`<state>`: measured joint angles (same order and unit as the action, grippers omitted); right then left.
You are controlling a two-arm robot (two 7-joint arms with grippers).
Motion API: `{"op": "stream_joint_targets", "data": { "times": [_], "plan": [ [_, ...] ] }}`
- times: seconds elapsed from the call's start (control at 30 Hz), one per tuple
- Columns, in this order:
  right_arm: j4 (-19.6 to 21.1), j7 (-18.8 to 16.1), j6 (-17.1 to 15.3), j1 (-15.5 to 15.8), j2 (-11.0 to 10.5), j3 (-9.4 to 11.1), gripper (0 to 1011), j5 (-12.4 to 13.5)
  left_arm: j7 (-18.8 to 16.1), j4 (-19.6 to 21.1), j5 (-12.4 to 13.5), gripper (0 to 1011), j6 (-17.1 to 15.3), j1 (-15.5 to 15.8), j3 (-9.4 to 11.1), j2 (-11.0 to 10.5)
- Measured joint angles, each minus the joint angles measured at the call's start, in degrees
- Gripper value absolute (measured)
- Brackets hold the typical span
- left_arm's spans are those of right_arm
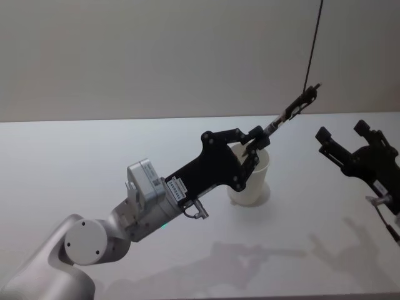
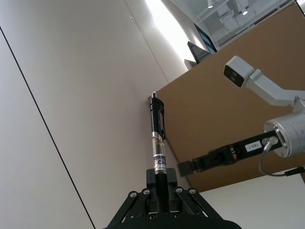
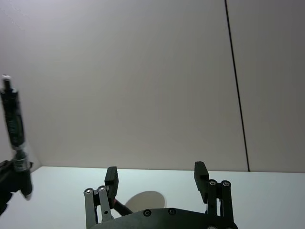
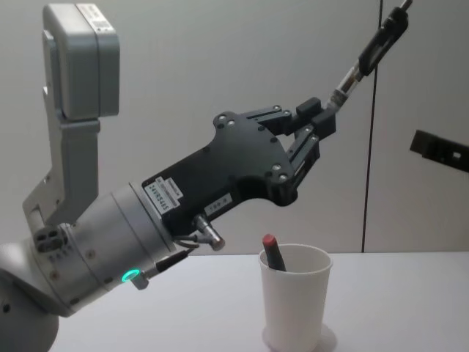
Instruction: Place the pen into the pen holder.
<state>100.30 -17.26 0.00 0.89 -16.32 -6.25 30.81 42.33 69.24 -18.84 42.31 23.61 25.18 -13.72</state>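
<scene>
One light, probably slick pen (image 1: 294, 109) is pinched near its tip by the left gripper (image 1: 259, 139) above the pen holder (image 1: 257, 184). The right gripper (image 1: 342, 132) moves off to the side, fingers wide.

The pen (image 4: 374, 40) was black with a clear middle part, and the left claw (image 4: 319, 123) and right claw (image 1: 342, 131) were black too. The pen holder (image 4: 294, 308) and the table (image 1: 94, 162) were white, and the second pen (image 4: 272, 249) had a red tip.

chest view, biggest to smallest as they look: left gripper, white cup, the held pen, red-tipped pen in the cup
1. left gripper, though nearness to the camera inflates it
2. white cup
3. held pen, long but thin
4. red-tipped pen, mostly hidden inside the cup
</scene>
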Motion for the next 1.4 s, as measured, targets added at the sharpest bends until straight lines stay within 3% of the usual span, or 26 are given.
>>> {"op": "stream_joint_targets", "data": {
  "times": [0.53,0.83,1.13,1.4],
  "plan": [
    [2.6,-12.1,0.2,2.2,-4.3,1.8,1001,7.9,0.4,-0.3,-0.1,136,0.2,0.1,0.1,0.1],
    [3.8,-19.6,-0.9,2.7,-6.5,2.6,1001,13.5,0.5,-0.3,-0.2,136,0.3,0.1,0.0,0.1],
    [4.8,-23.0,-1.9,2.7,-7.7,2.9,1002,17.6,0.6,-0.3,-0.2,137,0.3,0.1,0.0,0.1],
    [5.6,-22.1,-2.3,2.3,-7.6,2.6,1001,18.7,0.6,-0.3,-0.2,137,0.3,0.1,0.0,0.1]
  ]
}}
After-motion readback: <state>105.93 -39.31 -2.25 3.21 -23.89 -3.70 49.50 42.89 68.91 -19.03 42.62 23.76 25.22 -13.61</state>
